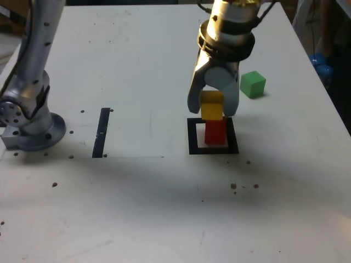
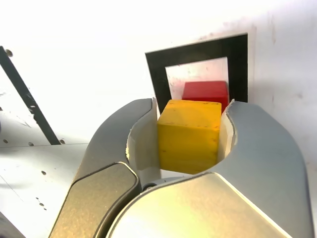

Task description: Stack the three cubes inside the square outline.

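My end effector [image 1: 213, 112] points down over the white counter [image 1: 137, 66], its two grey jaws a cube's width apart and clamped on the yellow cube [image 1: 211, 105]. In the wrist view the yellow cube [image 2: 189, 135] sits squarely between my pale inner pads [image 2: 141, 144], one pad pressed against each side face, with its top face and one side face in plain sight.

Right under it is the red cube [image 1: 215, 132], which stands inside the square outline [image 1: 192, 137], on the white centre of that black frame. From the exterior view the yellow cube looks to be directly above the red one, its lower edge at or just over the red top; whether the two are touching I cannot tell. The wrist view shows the red cube [image 2: 205, 92] peeking out beyond the yellow one, with the square outline [image 2: 157, 79] framing it on the three sides I can see.

The green cube [image 1: 253, 84] lies by itself on the counter, outside the frame, toward the exterior view's right and farther back than the outline, well apart from the other two.

On the exterior view's left a straight black strip [image 1: 102, 132] lies on the counter, and to the left of it is my grey base [image 1: 30, 129] with the arm rising from it. Small dark specks [image 1: 234, 187] dot the counter in front of the outline
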### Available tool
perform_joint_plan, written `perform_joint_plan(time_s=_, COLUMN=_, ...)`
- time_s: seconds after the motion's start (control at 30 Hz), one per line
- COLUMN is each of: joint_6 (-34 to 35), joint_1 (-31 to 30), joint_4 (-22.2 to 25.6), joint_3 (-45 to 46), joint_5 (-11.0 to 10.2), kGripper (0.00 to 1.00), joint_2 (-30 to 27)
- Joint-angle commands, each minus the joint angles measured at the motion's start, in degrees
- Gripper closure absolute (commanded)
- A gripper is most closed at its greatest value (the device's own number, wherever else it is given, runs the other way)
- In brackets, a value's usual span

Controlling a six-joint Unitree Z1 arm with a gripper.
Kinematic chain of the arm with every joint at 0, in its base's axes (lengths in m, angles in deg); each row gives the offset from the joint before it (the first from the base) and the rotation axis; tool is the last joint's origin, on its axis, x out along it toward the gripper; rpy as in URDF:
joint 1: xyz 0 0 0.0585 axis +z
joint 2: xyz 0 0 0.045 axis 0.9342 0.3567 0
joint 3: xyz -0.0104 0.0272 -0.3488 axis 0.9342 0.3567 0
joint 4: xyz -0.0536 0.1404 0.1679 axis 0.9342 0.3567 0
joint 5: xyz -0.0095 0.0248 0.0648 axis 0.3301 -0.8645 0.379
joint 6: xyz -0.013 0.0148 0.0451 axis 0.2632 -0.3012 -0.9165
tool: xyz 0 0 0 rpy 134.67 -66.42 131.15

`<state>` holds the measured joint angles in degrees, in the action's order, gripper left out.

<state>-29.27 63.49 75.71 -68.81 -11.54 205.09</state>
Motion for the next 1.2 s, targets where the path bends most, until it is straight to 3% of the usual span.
perform_joint_plan(time_s=0.0, joint_6=0.1, joint_1=-0.3, joint_4=0.1, joint_3=-0.3, joint_5=0.1, kGripper=0.67, joint_2=0.6)
perform_joint_plan(time_s=0.47, joint_6=0.3, joint_1=-0.6, joint_4=-0.6, joint_3=-0.4, joint_5=0.1, kGripper=0.66, joint_2=1.7)
perform_joint_plan(time_s=0.53, joint_6=0.2, joint_1=-0.6, joint_4=-0.9, joint_3=-0.2, joint_5=0.1, kGripper=0.58, joint_2=1.7)
perform_joint_plan(time_s=0.73, joint_6=-0.2, joint_1=-0.6, joint_4=-2.2, joint_3=0.7, joint_5=0.2, kGripper=0.1, joint_2=1.6)
perform_joint_plan(time_s=1.03, joint_6=-0.1, joint_1=-0.4, joint_4=-2.6, joint_3=1.9, joint_5=0.2, kGripper=0.04, joint_2=1.1)
perform_joint_plan(time_s=1.17, joint_6=0.2, joint_1=-0.1, joint_4=-2.7, joint_3=2.4, joint_5=-0.8, kGripper=0.03, joint_2=-0.3)
